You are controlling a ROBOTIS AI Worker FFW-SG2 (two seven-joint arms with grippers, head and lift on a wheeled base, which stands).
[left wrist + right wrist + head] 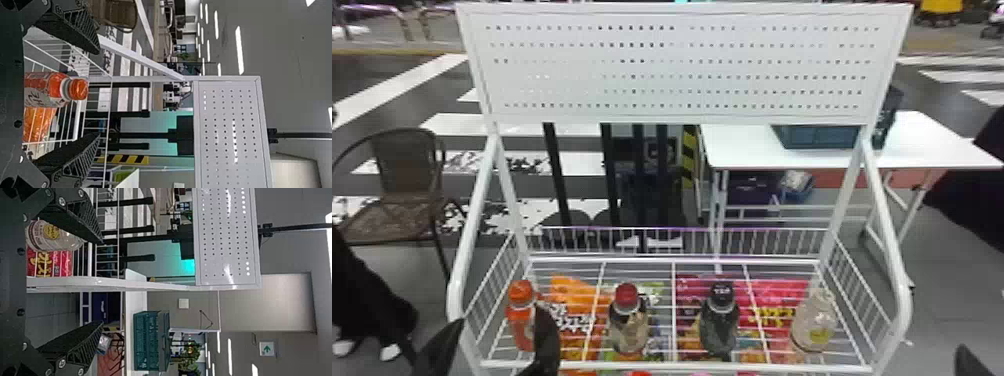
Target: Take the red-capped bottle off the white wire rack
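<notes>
red-capped bottle (628, 327) | cap up | long axis vertical | on rack (642, 260)

free: between red-capped bottle (628, 325) and black-capped bottle (719, 325) | blocking: front rail (677, 366), orange bottle (520, 327)

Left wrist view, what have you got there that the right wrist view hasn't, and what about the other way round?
Left wrist view: the left gripper with open jaws, the orange-capped bottle, an orange snack bag and a brown chair.
Right wrist view: the right gripper with open jaws, a clear bottle with a yellow label, a red snack bag and a teal crate.
Both: the white wire rack and its perforated panel.
</notes>
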